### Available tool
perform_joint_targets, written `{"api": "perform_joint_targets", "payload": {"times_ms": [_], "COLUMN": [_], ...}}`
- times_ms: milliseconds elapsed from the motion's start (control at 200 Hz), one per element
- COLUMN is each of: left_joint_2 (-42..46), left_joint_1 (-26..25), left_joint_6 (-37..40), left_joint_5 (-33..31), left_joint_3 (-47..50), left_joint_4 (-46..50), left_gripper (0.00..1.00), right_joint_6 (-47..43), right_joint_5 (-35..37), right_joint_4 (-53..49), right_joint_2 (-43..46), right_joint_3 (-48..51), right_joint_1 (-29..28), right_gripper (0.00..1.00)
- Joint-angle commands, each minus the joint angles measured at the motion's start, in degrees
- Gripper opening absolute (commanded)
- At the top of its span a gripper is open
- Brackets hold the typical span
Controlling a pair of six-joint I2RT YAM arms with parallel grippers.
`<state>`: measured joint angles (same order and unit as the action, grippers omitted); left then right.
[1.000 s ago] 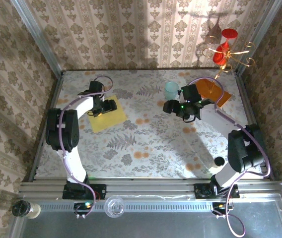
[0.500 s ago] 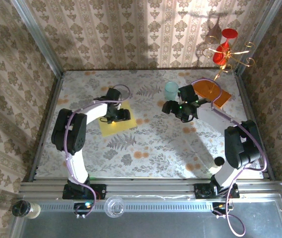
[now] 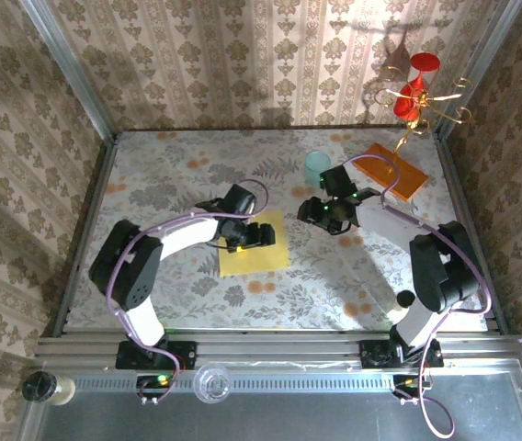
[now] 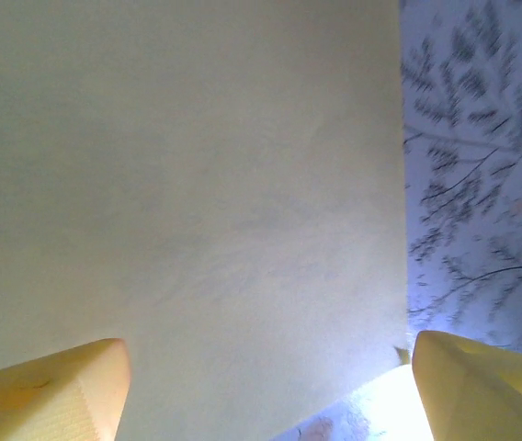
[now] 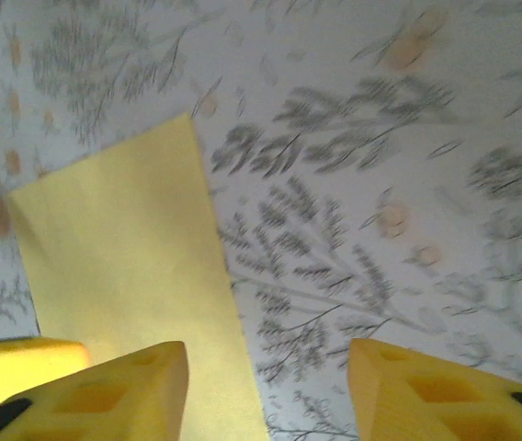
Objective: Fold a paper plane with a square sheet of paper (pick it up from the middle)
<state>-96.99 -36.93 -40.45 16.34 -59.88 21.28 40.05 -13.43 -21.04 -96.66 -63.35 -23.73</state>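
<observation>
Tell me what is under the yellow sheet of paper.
Under the square sheet of paper lies the floral tablecloth, seen all around its edges. Above its far part sits the left gripper, fingers apart. The cloth patch beneath the paper is covered.

The square sheet of paper looks thin, smooth, matt; table w/ matt floral-print cloth.

Tbl: yellow sheet, cup, orange slab
</observation>
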Motion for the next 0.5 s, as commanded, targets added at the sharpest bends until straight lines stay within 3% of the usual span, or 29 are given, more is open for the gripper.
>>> {"api": "perform_joint_targets", "payload": {"times_ms": [0, 180, 495], "left_joint_2": [7.21, 12.19, 11.64], "left_joint_1": [4.02, 9.23, 9.77], "left_joint_6": [-3.57, -1.39, 4.56], "left_joint_5": [-0.41, -1.35, -1.73], "left_joint_3": [3.38, 7.74, 6.22], "left_joint_4": [-0.79, 1.49, 4.33], "left_gripper": [0.83, 0.87, 0.95], "right_joint_6": [-1.00, -0.17, 2.41], "right_joint_5": [-2.67, -1.58, 5.51], "right_joint_4": [-0.75, -2.36, -5.81], "right_joint_2": [-4.95, -13.93, -22.61], "right_joint_3": [-3.69, -11.61, -18.94], "right_joint_1": [-4.96, -8.52, -9.06], "right_gripper": [0.45, 0.40, 0.47]}}
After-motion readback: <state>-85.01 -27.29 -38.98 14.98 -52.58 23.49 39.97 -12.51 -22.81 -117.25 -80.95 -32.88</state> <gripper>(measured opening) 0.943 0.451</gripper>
